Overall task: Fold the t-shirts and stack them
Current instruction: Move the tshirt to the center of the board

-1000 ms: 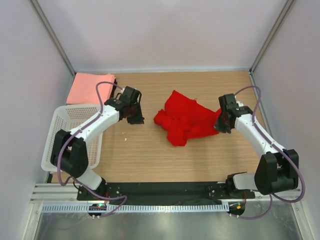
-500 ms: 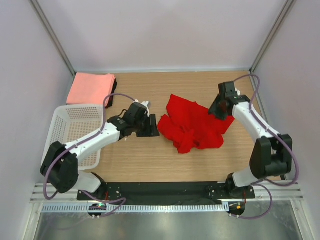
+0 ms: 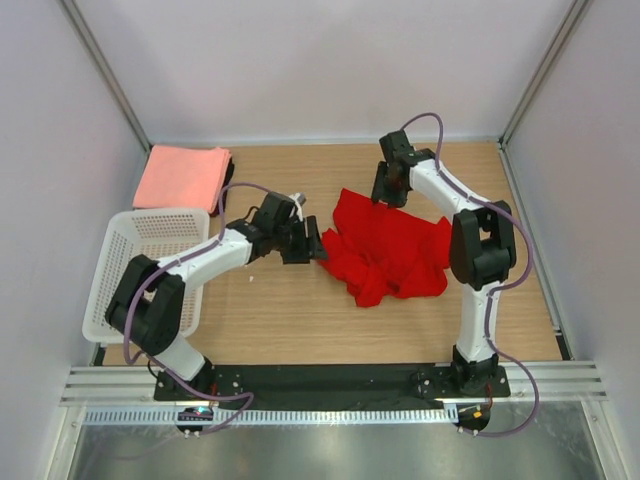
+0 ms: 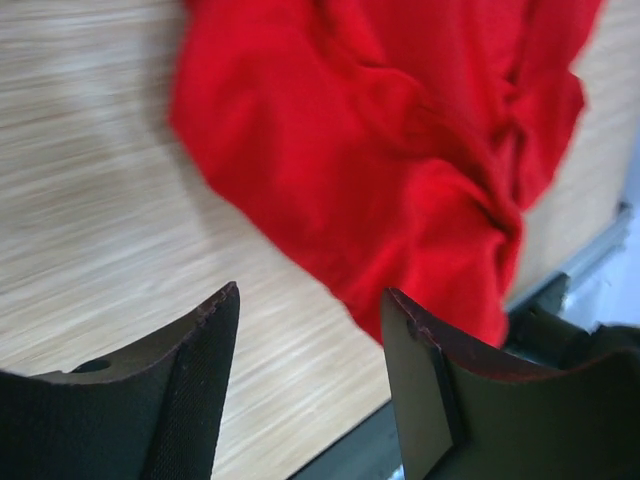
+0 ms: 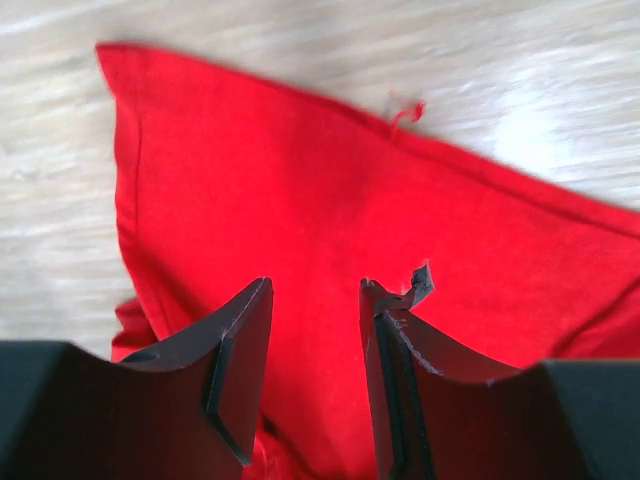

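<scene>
**Crumpled red t-shirt between two open grippers**

We see the red t-shirt (image 3: pixel 385 250) lying crumpled near the middle of the wooden table (image 3: pixel 300 320). The left gripper (image 3: pixel 314 244) sits at the shirt's left edge, jaws spread with nothing between them. The right gripper (image 3: pixel 386 190) is at the shirt's far edge, jaws parted over red cloth; we cannot tell whether the tips touch it. Folded salmon-pink t-shirts (image 3: pixel 180 176) lie in the far left corner, just beyond a white mesh basket (image 3: pixel 140 260).

Pale walls (image 3: pixel 320 60) enclose a wood-grain table (image 3: pixel 300 320), evenly lit.
</scene>
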Tool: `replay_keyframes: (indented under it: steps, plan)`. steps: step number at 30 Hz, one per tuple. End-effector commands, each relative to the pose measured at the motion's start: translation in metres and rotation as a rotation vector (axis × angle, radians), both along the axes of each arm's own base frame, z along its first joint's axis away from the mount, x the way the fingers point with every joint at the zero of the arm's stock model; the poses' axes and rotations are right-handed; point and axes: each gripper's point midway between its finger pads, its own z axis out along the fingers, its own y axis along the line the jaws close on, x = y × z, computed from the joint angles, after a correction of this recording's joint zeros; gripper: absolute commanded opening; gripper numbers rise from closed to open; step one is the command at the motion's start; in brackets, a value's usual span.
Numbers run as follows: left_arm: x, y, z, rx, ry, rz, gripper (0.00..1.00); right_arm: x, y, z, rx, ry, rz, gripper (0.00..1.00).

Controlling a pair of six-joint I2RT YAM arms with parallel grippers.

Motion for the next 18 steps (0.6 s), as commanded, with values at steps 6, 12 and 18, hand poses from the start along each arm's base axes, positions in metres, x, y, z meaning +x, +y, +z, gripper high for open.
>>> replay_keyframes:
  steps: [6, 12, 18]
  plan:
    - [0.000, -0.048, 0.010, -0.187, 0.002, -0.123, 0.62, -0.092, 0.018, 0.039, 0.175, 0.031, 0.139, 0.52]
    - [0.004, -0.062, -0.013, -0.197, 0.059, -0.108, 0.52, -0.142, 0.034, 0.033, 0.256, 0.040, 0.189, 0.54]
    - [0.002, -0.063, -0.023, -0.177, 0.080, -0.085, 0.19, -0.156, 0.057, 0.019, 0.247, 0.054, 0.239, 0.54]
